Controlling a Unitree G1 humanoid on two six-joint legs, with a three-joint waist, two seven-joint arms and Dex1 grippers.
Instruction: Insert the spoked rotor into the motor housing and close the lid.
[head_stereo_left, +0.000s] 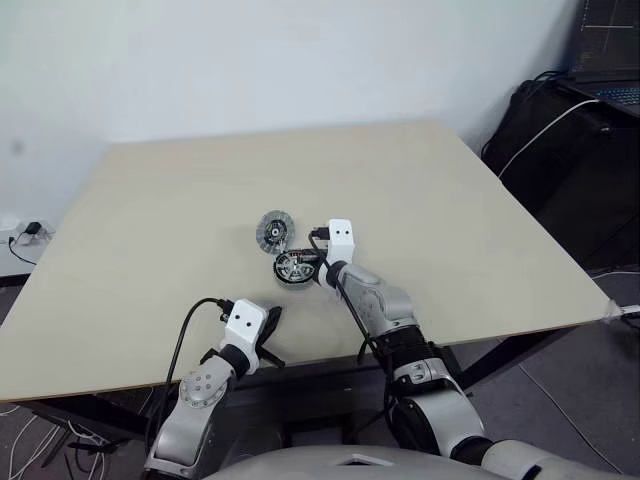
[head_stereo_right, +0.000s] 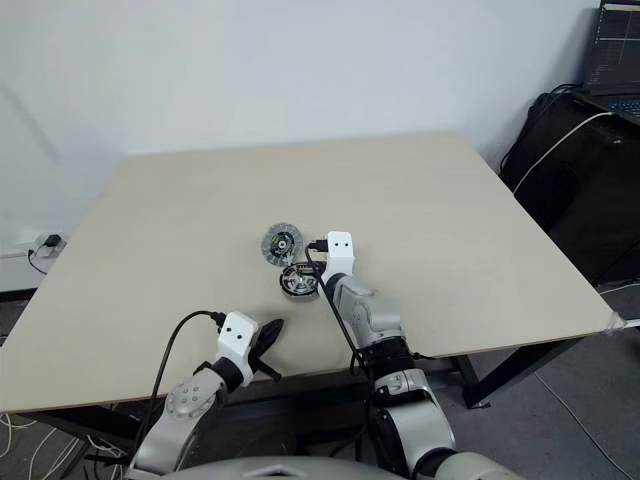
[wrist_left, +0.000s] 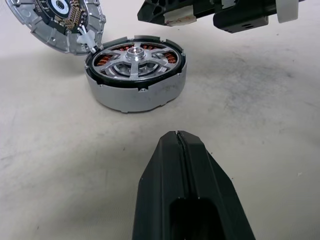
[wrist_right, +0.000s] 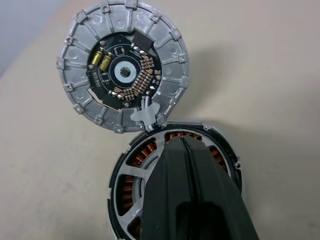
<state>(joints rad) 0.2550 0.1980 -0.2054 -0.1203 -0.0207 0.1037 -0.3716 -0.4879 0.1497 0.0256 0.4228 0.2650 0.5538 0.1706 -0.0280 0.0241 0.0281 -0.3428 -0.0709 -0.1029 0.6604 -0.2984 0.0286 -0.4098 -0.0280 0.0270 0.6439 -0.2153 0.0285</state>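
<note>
The motor housing (wrist_left: 135, 97) sits mid-table, a low silver cup with copper windings. The spoked rotor (wrist_left: 135, 56) lies inside it, spokes and hub facing up. The lid (wrist_right: 122, 75) stands open and tilted at the housing's far rim, joined to it by a small tab, its circuit-board face showing. My right gripper (wrist_right: 181, 142) is shut, with its tips just over the rotor; whether they touch it I cannot tell. My left gripper (wrist_left: 177, 135) is shut and empty. It hovers near the table's front edge, a short way before the housing (head_stereo_left: 296, 268).
The beige table (head_stereo_left: 450, 230) has open surface all around the parts. Its front edge runs just behind my left gripper (head_stereo_left: 268, 322). Black bags (head_stereo_left: 570, 150) and a laptop stand off the table's right side. Cables lie on the floor at left, and a socket is on the wall there.
</note>
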